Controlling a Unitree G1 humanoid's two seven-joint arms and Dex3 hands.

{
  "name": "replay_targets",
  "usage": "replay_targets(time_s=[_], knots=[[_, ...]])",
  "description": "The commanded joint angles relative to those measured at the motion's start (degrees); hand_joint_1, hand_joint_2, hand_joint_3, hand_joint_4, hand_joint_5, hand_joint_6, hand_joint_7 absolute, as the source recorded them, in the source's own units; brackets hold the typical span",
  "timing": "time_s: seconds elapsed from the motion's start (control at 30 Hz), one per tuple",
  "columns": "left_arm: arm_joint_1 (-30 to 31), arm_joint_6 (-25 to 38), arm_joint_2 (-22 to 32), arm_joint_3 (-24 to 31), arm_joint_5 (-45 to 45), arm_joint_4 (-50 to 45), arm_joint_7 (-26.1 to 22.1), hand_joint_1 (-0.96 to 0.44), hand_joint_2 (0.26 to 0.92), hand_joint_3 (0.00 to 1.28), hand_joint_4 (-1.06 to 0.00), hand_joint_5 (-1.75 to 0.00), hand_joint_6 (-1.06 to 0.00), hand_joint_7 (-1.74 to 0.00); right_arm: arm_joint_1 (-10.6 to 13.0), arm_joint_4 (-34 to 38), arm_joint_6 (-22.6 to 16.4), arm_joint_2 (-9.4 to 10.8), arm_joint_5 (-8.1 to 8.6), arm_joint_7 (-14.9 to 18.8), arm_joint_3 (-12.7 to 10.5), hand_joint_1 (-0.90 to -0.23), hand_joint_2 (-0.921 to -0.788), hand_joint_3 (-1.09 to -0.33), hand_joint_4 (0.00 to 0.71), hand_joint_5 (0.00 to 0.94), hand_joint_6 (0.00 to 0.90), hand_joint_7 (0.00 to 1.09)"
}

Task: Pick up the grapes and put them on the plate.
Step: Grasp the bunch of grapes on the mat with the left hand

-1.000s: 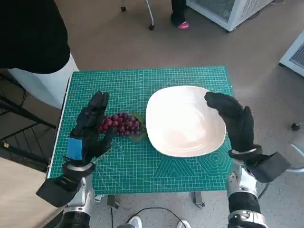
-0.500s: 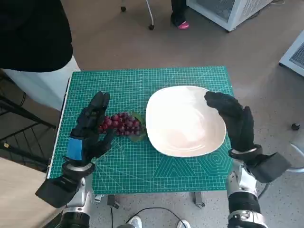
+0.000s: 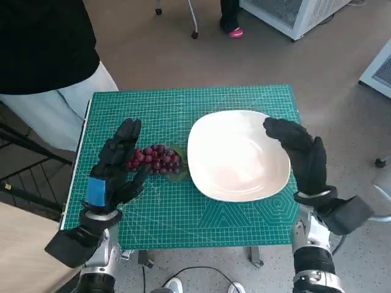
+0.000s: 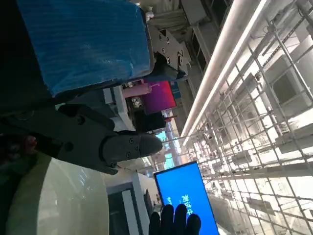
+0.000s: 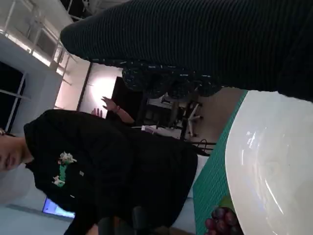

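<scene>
The left hand (image 3: 115, 163) hovers with fingers apart over the near end of the grapes (image 3: 156, 159), holding nothing; the gloved right hand (image 3: 300, 152), also empty and spread, rests at the white plate's (image 3: 235, 183) far-right rim. The dark red bunch lies on a green leaf just beside the plate, on the table's green cutting mat (image 3: 201, 101). Beyond, a person (image 3: 43, 49) in black stands on brown floor.

- I see the grapes (image 3: 154, 159) on the mat (image 3: 183, 201), just left of the plate (image 3: 237, 155).
- My left hand (image 3: 116, 165) sits beside the grapes' left.
- My right hand (image 3: 302, 155) rests over the plate's right rim.
- A person (image 3: 43, 55) stands behind the mat's left corner.
</scene>
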Motion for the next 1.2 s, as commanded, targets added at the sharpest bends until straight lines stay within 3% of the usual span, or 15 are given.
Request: replay_targets(time_s=[0.03, 0.23, 0.4, 0.5, 0.6, 0.83, 1.03, 1.2], knots=[[0.51, -0.12, 0.28, 0.16, -0.04, -0.39, 0.11, -0.41, 0.921, 0.37, -0.3, 0.0, -0.35, -0.09, 1.33, 0.42, 0.65, 0.45, 0.32, -0.3, -0.06, -0.466, -0.921, -0.547, 0.518, 0.007, 0.496, 0.14], [0.64, 0.39, 0.98, 0.4, 1.24, -1.11, 0.69, -0.41, 0.921, 0.37, -0.3, 0.0, -0.35, -0.09, 1.33, 0.41, 0.61, 0.47, 0.26, -0.36, -0.02, -0.469, -0.921, -0.546, 0.519, 0.006, 0.496, 0.14], [2.94, 7.52, 7.41, 2.77, 17.68, -10.1, 7.76, -0.51, 0.921, 0.27, -0.23, 0.0, -0.31, -0.07, 1.23, 0.65, 0.42, 0.35, -0.02, -0.42, 0.08, -0.473, -0.921, -0.547, 0.518, 0.005, 0.495, 0.14], [4.77, 13.35, 10.49, 3.94, 29.54, -16.9, 12.0, -0.6, 0.921, 0.21, -0.15, 0.0, -0.23, -0.03, 1.03, 0.92, 0.09, 0.26, -0.16, -0.46, 0.07, -0.474, -0.921, -0.549, 0.518, 0.005, 0.494, 0.14], [5.5, 15.84, 11.24, 3.76, 32.92, -19.42, 13.6, -0.66, 0.921, 0.18, -0.1, 0.0, -0.18, -0.01, 0.99, 0.98, -0.02, 0.24, -0.17, -0.45, 0.07, -0.474, -0.921, -0.55, 0.518, 0.005, 0.494, 0.14], [6.99, 34.27, 15.11, 1.85, 43.63, -32.6, 8.69, -0.64, 0.832, 0.06, -0.02, 0.0, -0.11, 0.0, 0.77, 1.39, -0.87, 0.13, -0.44, -0.77, 0.06, -0.458, -0.921, -0.557, 0.525, 0.007, 0.493, 0.14], [6.76, 41.58, 15.78, -0.4, 46.03, -35.9, 7.51, -0.59, 0.783, 0.01, 0.0, 0.0, -0.13, -0.02, 0.71, 1.58, -1.12, 0.09, -0.45, -0.88, 0.03, -0.453, -0.921, -0.56, 0.526, 0.006, 0.493, 0.14], [3.22, 48.91, 17.04, -5.33, 50.59, -34.09, 5.34, -0.54, 0.76, 0.0, 0.0, 0.0, -0.15, -0.03, 0.45, 1.83, -1.2, -0.18, -0.17, -0.84, -0.32, -0.451, -0.921, -0.561, 0.525, 0.005, 0.491, 0.13]])
